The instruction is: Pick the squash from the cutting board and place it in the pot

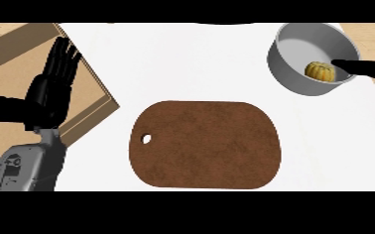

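squash (pixel 320 71) sits inside the pot (pixel 291 79), upper right of the surface (pixel 183 59). cutting board (pixel 205 144) lies bare at centre, well apart from the pot. left hand (pixel 53 82) rests at the left edge, fingers (pixel 62 54) straight, apart, pointing up, holding nothing. right hand (pixel 356 68): only a black bit shows over the pot rim beside the squash, its state can't be told.
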Action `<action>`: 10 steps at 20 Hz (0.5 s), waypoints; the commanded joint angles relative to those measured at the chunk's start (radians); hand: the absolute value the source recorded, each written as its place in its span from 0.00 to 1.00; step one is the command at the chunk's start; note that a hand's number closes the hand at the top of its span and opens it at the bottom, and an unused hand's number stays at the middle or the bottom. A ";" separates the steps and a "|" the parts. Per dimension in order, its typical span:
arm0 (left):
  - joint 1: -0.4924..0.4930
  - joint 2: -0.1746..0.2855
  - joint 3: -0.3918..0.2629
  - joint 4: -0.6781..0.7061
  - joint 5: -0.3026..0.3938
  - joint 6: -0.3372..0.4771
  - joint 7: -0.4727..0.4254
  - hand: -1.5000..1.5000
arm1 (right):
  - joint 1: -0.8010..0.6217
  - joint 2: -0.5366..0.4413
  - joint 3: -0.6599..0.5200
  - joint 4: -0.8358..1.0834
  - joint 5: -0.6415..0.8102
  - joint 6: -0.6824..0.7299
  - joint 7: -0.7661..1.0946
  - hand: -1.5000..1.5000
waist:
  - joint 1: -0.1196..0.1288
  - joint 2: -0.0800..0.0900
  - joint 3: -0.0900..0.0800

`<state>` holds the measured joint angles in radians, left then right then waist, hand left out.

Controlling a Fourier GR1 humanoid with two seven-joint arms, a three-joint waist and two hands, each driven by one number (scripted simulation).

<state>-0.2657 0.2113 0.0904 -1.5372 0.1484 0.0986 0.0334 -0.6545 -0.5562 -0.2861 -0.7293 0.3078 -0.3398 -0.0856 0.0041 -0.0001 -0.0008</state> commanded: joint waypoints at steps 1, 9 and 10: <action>0.022 -0.016 -0.013 -0.040 -0.019 0.031 0.029 0.50 | 0.023 0.031 -0.100 -0.052 -0.112 -0.029 -0.008 0.00 | -0.008 -0.004 0.001; 0.051 -0.050 -0.027 -0.044 -0.029 0.029 -0.001 0.50 | 0.095 -0.089 -0.268 -0.012 -0.277 0.087 -0.183 0.00 | -0.002 0.001 0.002; 0.000 -0.019 -0.009 -0.057 -0.019 0.028 0.068 0.50 | 0.132 -0.083 -0.275 -0.035 -0.291 0.091 -0.194 0.00 | -0.006 0.000 0.001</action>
<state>-0.2532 0.1925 0.0820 -1.5722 0.1328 0.1161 0.0609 -0.5742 -0.6087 -0.4965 -0.7543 0.0855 -0.2840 -0.2199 0.0003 0.0000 0.0004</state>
